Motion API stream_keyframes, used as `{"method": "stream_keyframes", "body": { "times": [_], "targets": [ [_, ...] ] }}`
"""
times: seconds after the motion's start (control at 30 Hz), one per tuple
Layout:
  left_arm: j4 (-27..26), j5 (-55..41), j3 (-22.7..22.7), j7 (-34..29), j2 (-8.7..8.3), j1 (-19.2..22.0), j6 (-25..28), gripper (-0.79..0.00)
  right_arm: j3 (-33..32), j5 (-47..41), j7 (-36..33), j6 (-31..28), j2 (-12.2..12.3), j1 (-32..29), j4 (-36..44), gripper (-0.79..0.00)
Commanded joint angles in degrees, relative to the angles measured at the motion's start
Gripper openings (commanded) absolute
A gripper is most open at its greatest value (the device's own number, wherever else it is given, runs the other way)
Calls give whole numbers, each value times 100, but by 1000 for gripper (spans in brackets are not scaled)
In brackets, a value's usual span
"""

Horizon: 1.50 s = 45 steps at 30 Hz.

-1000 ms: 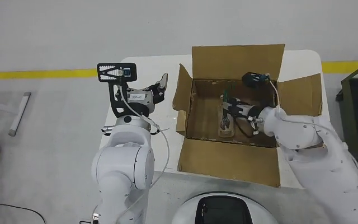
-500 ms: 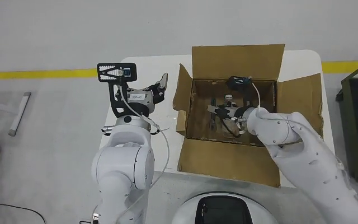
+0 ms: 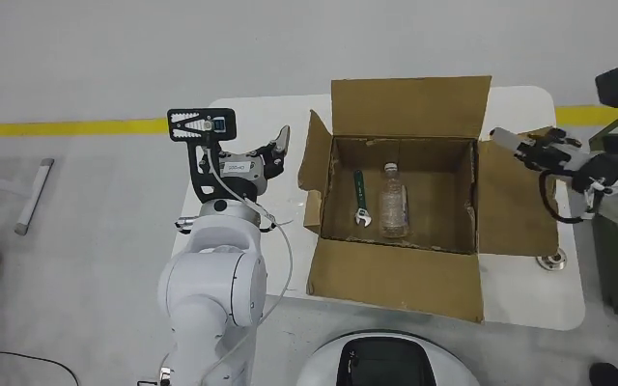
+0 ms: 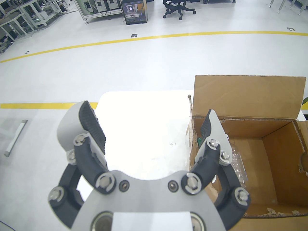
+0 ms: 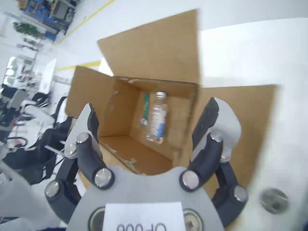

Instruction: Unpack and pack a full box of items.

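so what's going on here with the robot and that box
A two-armed robot is working on an open cardboard box on a white table. Neither arm is holding anything. The right gripper is open and empty beside the box, out over its right flap. The left gripper is open and empty over the table on the box's other side. In the box, a clear plastic bottle and a green-handled wrench lie side by side on the bottom.

The right end effector (image 5: 152,109), fingers spread, faces a box (image 5: 96,97) containing a bottle (image 5: 157,118) and green-handled tool (image 5: 145,106).
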State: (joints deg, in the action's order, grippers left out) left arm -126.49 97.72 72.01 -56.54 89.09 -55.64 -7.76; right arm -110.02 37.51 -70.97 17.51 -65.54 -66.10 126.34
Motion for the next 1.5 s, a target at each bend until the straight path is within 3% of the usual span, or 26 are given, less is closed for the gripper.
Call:
{"method": "stream_keyframes", "body": {
  "times": [0.0, 0.23, 0.47, 0.73, 0.77, 0.83, 0.87, 0.9, 0.93, 1.1, 1.47],
  "targets": [
    [0, 0, 0, 0, 0, 0, 0, 0, -627, 427, -445, -212, 73, -241, -54, 0],
    [0, 0, 0, 0, 0, 0, 0, 0, -1313, 891, -1366, -747, 191, -1099, -304, 0],
    [0, 0, 0, 0, 0, 0, 0, 0, -965, 1254, -1703, -1287, 265, -1766, -452, 0],
    [0, 0, 0, 0, 0, 0, 0, 0, -529, 1465, -1488, -1309, 320, -1788, -848, 0],
    [0, 0, 0, 0, 0, 0, 0, 0, -475, 1475, -1459, -1299, 324, -1776, -886, -25],
    [0, 0, 0, 0, 0, 0, 0, 0, -379, 1484, -1410, -1287, 334, -1746, -957, -154],
    [0, 0, 0, 0, 0, 0, 0, 0, -324, 1509, -1402, -1295, 341, -1732, -1000, -339],
    [0, 0, 0, 0, 0, 0, 0, 0, -278, 1534, -1386, -1293, 347, -1712, -1033, -394],
    [0, 0, 0, 0, 0, 0, 0, 0, -232, 1561, -1375, -1291, 354, -1695, -1056, -397],
    [0, 0, 0, 0, 0, 0, 0, 0, -50, 1625, -1359, -1253, 380, -1642, -1164, -237],
    [0, 0, 0, 0, 0, 0, 0, 0, 82, 1708, -1303, -1169, 432, -1679, -1326, -265]
  ]
}}
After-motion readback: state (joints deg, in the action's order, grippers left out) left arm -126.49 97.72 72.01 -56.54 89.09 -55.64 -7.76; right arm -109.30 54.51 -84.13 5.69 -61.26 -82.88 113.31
